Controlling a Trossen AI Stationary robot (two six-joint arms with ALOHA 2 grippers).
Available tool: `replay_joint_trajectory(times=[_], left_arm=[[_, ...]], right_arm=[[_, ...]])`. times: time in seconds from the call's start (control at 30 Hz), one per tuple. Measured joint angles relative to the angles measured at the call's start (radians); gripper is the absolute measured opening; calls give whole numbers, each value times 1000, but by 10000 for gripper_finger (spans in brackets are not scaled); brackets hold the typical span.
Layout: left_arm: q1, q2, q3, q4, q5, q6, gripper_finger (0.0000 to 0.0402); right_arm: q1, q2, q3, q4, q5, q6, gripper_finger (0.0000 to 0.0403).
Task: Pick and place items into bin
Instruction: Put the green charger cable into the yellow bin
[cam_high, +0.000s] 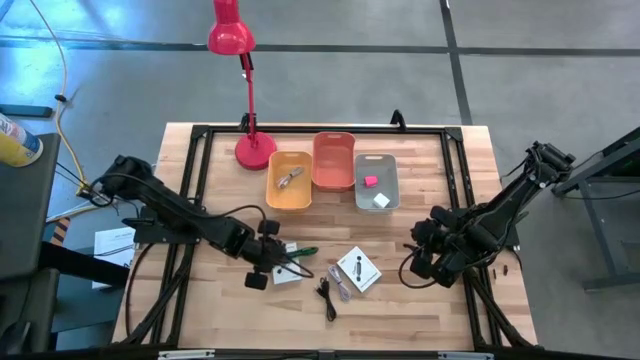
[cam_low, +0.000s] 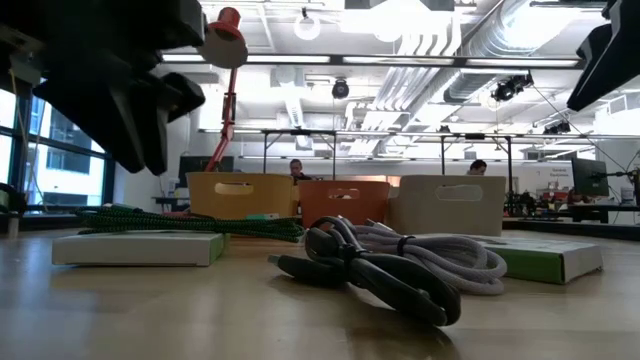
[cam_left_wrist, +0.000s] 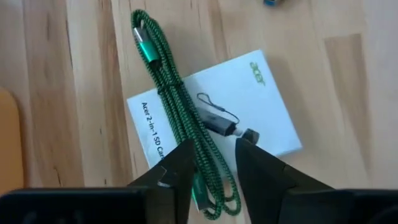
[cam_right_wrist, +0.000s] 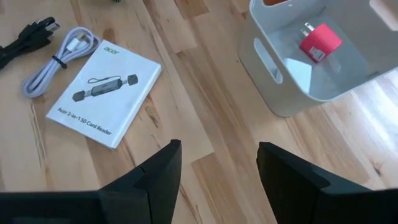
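Note:
A green braided cable (cam_left_wrist: 180, 112) lies coiled across a white printed card (cam_left_wrist: 249, 93) at the table's near left. My left gripper (cam_left_wrist: 214, 165) points steeply down over it, open, with one finger on each side of the cable's near loop. A second white card (cam_right_wrist: 106, 93), a pale cable (cam_right_wrist: 59, 59) and a black cable (cam_right_wrist: 25, 34) lie on the wood near the middle. My right gripper (cam_right_wrist: 217, 177) hangs open above bare table between that card and the grey bin (cam_right_wrist: 267, 62). The grey bin holds a pink cube (cam_right_wrist: 320, 42) and a white cube (cam_high: 381, 200). My left gripper comes from above with the green cable's near loop (cam_left_wrist: 208, 177) between its two spread fingers, which point along the strands. Neither finger touches the cable. The cable lies slack on the card.
A yellow bin (cam_high: 272, 185) with a small object inside, an orange bin (cam_high: 333, 140) and the grey bin (cam_high: 376, 160) stand in a row at the far middle. A red desk lamp (cam_high: 250, 150) stands left of them. A black frame borders the table.

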Motion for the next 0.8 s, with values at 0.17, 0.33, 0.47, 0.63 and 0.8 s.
replay_joint_trajectory(times=[0.17,0.33,0.47,0.63,0.8], left_arm=[[0,52,0,34,1,-13,157],[0,98,0,37,9,-47,193],[0,106,0,40,7,-60,206],[1,106,0,28,-8,-60,197],[1,106,-24,33,-11,-79,171]], right_arm=[[0,0,0,19,-9,1,199],[0,0,0,22,-7,2,199],[0,0,0,25,-6,1,199],[0,0,0,29,-3,3,199],[0,0,0,36,3,4,199]])
